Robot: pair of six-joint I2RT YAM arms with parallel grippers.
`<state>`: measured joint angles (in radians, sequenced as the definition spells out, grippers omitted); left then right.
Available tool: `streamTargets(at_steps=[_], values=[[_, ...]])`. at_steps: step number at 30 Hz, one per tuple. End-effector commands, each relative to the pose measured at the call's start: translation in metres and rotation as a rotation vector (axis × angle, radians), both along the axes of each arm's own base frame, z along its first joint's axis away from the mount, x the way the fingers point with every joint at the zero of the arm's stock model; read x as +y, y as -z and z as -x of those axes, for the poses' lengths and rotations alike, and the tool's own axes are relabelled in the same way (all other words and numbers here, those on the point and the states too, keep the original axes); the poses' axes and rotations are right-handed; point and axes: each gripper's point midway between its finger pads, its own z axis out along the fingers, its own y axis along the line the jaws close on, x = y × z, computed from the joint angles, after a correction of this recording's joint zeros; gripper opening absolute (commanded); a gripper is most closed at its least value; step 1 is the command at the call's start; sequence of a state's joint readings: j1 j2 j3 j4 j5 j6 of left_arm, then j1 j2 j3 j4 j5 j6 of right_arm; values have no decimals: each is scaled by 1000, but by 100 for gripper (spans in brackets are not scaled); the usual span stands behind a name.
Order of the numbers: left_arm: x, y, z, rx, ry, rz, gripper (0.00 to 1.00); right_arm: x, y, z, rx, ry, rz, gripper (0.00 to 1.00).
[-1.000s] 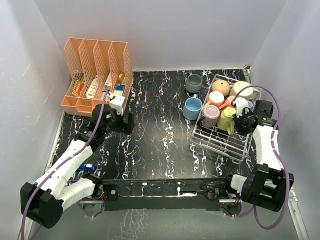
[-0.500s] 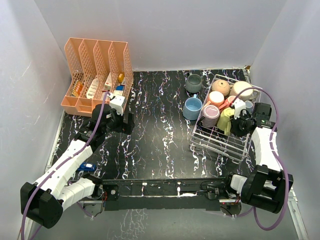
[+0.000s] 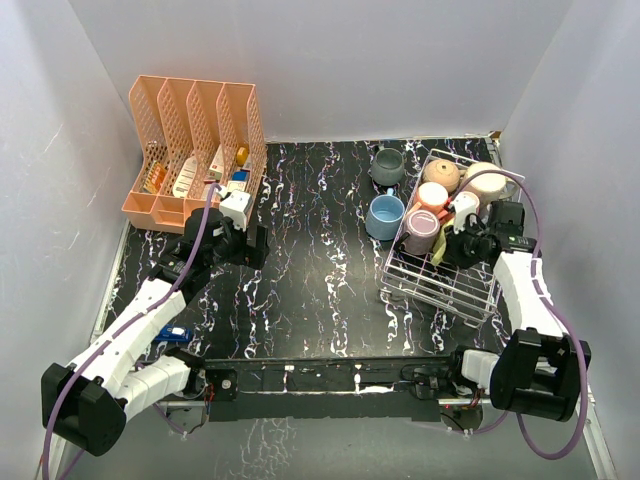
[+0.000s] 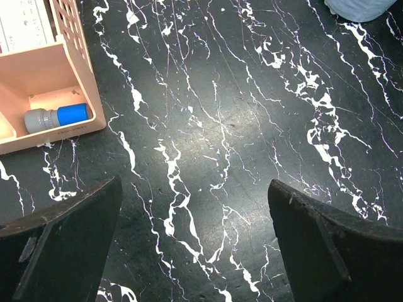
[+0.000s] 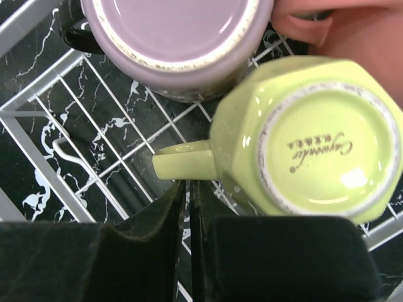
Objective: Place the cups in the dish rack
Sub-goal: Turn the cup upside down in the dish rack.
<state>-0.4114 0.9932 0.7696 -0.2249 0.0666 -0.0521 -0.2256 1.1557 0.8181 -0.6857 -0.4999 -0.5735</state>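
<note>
The right gripper (image 5: 187, 189) has its two fingers pressed together, holding nothing. Its tips sit just under the handle of the yellow-green mug (image 5: 315, 145), and whether they touch the handle cannot be told. That mug stands upside down in the dish rack (image 5: 82, 126), its printed base facing the wrist camera. The mauve mug (image 5: 179, 38) is inverted close beside it and cut off at the top edge. A pink mug (image 5: 359, 25) shows as a large part in the top right corner.

From above, the gripper and its wrist cover most of the yellow-green mug. Behind it in the rack are other cups whose colours run together: a tan mug (image 3: 441, 173), a cream one (image 3: 485, 178) and an orange-pink one (image 3: 432, 195). A further white shape near them is hard to make out.

Two cups stand on the table (image 3: 320, 270) outside the rack. The light blue mug (image 3: 385, 216) is just beside the rack's left side and the grey mug (image 3: 388, 165) is farther back.

The left gripper (image 4: 194, 189) hangs with its fingers wide apart over bare marbled tabletop, near the peach organizer (image 4: 69, 75).
</note>
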Motion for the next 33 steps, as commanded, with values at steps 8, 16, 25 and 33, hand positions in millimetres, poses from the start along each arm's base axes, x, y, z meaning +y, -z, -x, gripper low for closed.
streamTargets(at_steps=[8,16,25,33], values=[[3,1,0,-4,-3,-8,97,8,-21,-39,-101,42,-2,12],[2,1,0,-4,-3,-7,97,5,-29,-51,-131,73,9,13],[3,1,0,-6,-5,-9,97,9,-29,-55,-119,59,4,14],[3,2,0,-4,-4,-8,97,15,-54,-37,-167,-43,40,15]])
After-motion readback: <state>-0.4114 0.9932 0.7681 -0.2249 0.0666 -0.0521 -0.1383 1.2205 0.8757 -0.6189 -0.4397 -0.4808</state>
